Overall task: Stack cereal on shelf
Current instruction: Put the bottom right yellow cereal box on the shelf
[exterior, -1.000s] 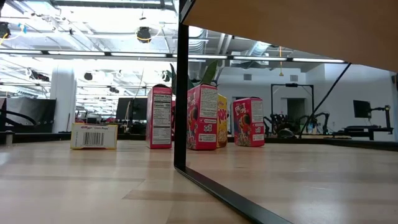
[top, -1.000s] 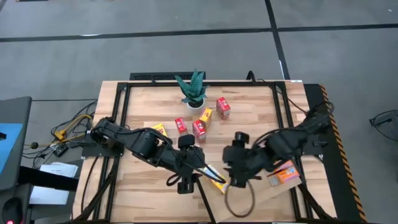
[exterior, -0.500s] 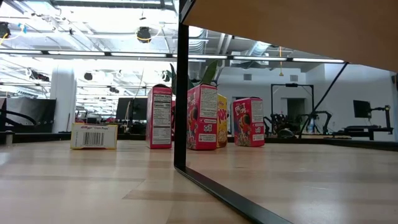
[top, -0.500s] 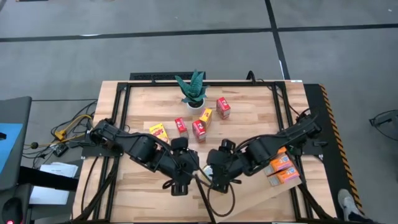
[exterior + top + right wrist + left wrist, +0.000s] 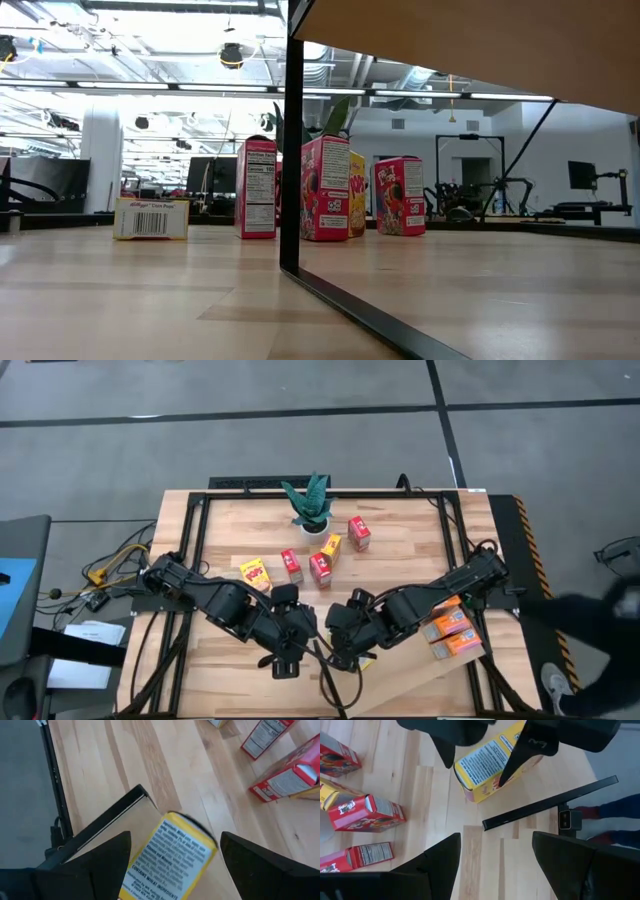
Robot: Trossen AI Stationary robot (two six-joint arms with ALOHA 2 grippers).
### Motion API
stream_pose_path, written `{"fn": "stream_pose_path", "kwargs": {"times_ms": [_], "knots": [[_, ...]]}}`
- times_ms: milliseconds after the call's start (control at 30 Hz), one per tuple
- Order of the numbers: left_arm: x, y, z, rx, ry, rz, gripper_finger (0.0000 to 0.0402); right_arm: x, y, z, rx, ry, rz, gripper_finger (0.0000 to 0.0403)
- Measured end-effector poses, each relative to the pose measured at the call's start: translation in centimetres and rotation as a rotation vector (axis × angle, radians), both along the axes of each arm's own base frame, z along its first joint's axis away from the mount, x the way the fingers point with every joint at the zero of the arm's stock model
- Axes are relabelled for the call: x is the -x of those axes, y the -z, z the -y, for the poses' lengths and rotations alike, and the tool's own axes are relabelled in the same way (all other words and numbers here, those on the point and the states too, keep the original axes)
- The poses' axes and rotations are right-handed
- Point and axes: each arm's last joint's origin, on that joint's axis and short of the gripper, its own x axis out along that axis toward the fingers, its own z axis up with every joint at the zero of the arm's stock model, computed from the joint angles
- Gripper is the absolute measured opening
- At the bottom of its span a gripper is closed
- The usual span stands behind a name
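Straddling the partly hidden yellow cereal box, right gripper.

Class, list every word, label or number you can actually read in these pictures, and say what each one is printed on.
"CONTAINS WHEAT INGREDIENTS": on the yellow cereal box in the right wrist view.
The other print on that panel is too small to read.
The fronts of the red boxes and the label by the barcode on the lying box are too blurred to read.
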Motion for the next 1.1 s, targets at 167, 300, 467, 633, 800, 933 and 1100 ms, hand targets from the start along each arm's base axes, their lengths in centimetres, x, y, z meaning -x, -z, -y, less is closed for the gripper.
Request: {"fn": "stream_pose_path", "kwargs": {"times_ms": [167,300,467,633,800,933,1100], "knots": [[0.0,0.0,0.0,0.009,-0.013,0.001,0.0236,0.2,0.2,0.4,-0.007,0.050,-0.036,0.0327],[0.0,0.0,0.0,0.011,-0.016,0.001,0.0235,0.5,0.5,0.8,-0.006,0.090,-0.077,0.0327],[0.0,0.0,0.0,0.011,-0.016,0.002,0.0235,0.4,0.7,1.1,-0.021,0.112,-0.092,0.0325],[0.0,0.0,0.0,0.008,-0.012,0.002,0.0235,0.5,0.1,1.1,-0.008,0.055,-0.093,0.0324],[0.0,0.0,0.0,0.001,-0.005,-0.001,0.0235,2.0,-2.6,1.3,0.058,-0.092,-0.139,0.0324],[0.0,0.0,0.0,0.000,-0.004,-0.002,0.0235,3.8,-5.3,1.3,0.131,-0.335,-0.172,0.0324],[0.0,0.1,0.0,-0.011,0.007,-0.004,0.0235,5.1,-6.8,0.1,0.303,-0.761,-0.136,0.0324]]}}
